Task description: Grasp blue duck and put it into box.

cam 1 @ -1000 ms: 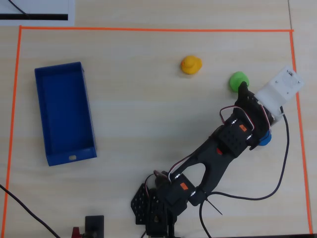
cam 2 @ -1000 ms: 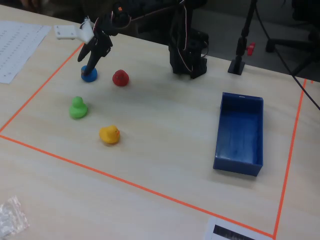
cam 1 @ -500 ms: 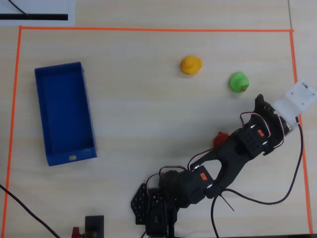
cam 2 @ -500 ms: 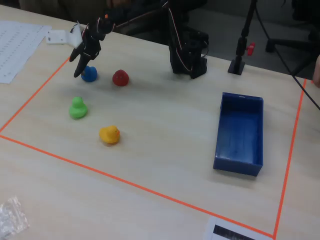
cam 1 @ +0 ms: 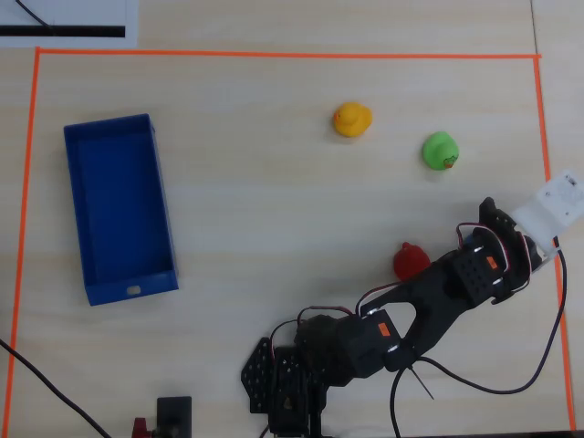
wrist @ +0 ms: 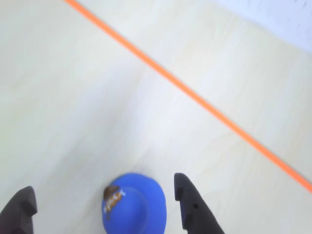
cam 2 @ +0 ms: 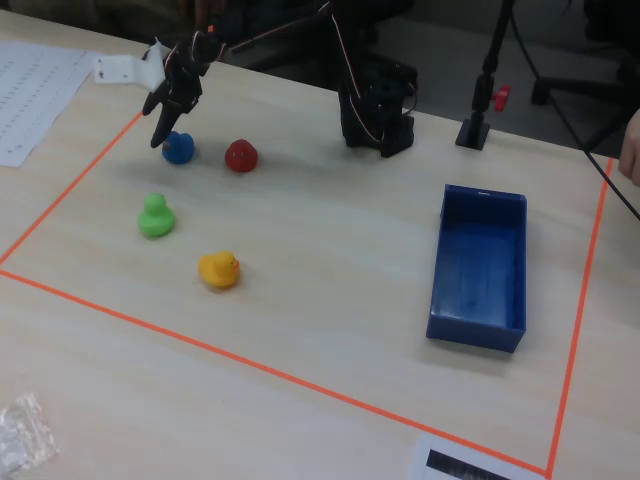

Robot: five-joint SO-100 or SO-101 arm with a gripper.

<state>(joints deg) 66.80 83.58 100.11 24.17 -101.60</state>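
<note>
Hovering spread wide, the claw (wrist: 105, 214) straddles the blue duck (wrist: 135, 204); no readable writing shows anywhere

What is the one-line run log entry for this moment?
phase: approach | end effector: open, straddling small blue toy duck | large blue rectangular box: empty | duck: on table
</note>
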